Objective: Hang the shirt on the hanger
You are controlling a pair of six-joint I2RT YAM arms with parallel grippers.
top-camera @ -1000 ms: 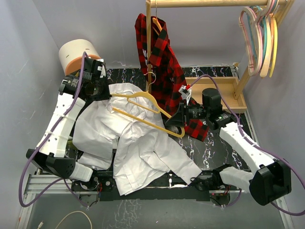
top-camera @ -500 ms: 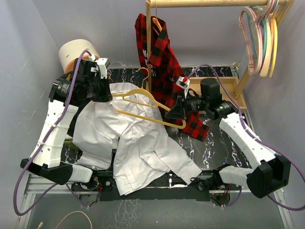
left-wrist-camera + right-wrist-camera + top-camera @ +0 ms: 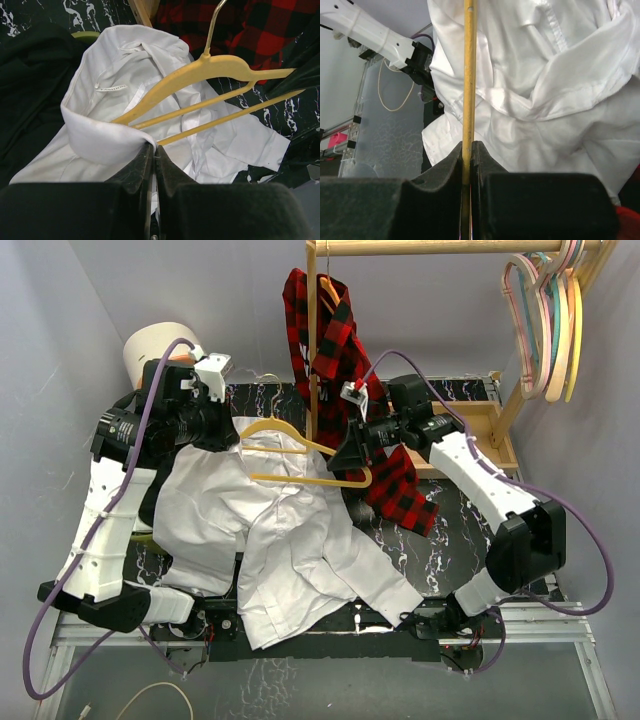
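Left gripper (image 3: 152,148) is clenching on the collar edge of the shirt (image 3: 125,70), jaws pressed tight with a fold of white cloth pinched between them. It's holding that collar end up at the far left of the counter (image 3: 440,540). The rest of the shirt is lying crumpled across the left and middle of the counter, one tail reaching toward the near edge.

Right gripper (image 3: 468,146) is grasping the hanger (image 3: 468,75) by its right shoulder, jaws closed on it, the shoulder running straight out between the fingers. Seen from overhead, this gripper (image 3: 347,453) is sitting at the hanger's right corner, just in front of the plaid shirt (image 3: 335,350) that is hanging on the wooden rack (image 3: 450,247).

The hanger (image 3: 300,455) is being held above the white shirt, lying roughly flat, its left shoulder pointing at the left gripper (image 3: 230,435). From the left wrist view, the hanger's left end is poking into the neck opening under the raised collar. The right end is held in the right gripper over the counter. Its metal hook (image 3: 214,27) is pointing away toward the plaid shirt.

Black cloth (image 3: 30,85) is lying beside the white shirt's left side. Pastel hangers (image 3: 545,320) are hanging bunched at the rack's far right, well apart from both grippers.
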